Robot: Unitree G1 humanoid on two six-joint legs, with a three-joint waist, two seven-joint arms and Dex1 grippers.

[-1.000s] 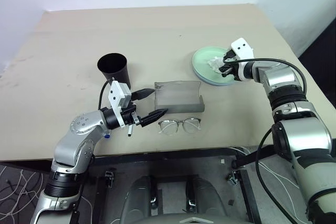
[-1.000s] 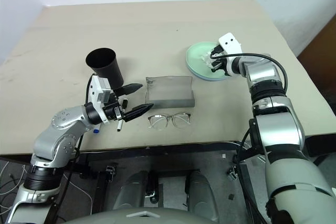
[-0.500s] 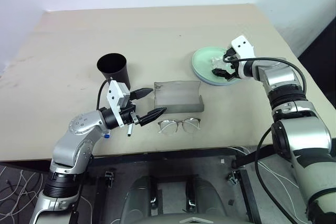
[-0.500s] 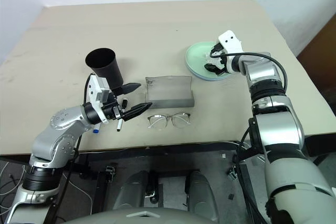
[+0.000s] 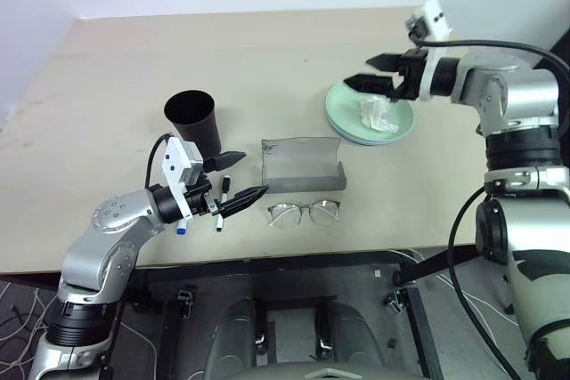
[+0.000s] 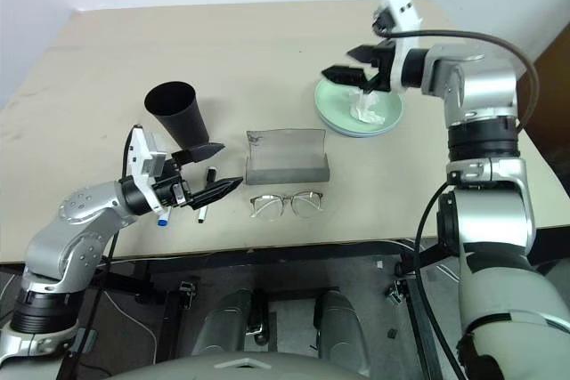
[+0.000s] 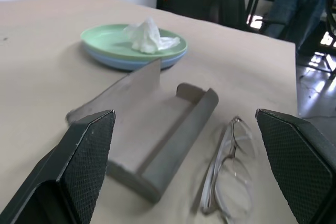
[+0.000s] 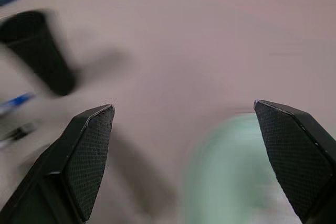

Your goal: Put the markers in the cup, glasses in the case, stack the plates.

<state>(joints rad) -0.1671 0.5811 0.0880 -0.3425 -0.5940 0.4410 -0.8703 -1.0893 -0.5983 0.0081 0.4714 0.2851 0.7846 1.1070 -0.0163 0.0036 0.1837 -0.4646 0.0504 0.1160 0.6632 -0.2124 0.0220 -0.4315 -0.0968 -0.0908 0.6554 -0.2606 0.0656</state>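
Left claw (image 5: 233,176): released, low over the worktop (image 5: 116,68), markers (image 5: 223,204) under it, glasses (image 5: 305,213) and case (image 5: 301,165) just beside.

Right claw (image 5: 378,72): released, above the stacked plates (image 5: 347,117).

Risks we judge: markers nudged off the near edge; cup (image 5: 193,118) toppled.

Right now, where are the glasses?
In the left eye view the glasses lie flat on the table near its front edge, just in front of the open case and right of the open left gripper.
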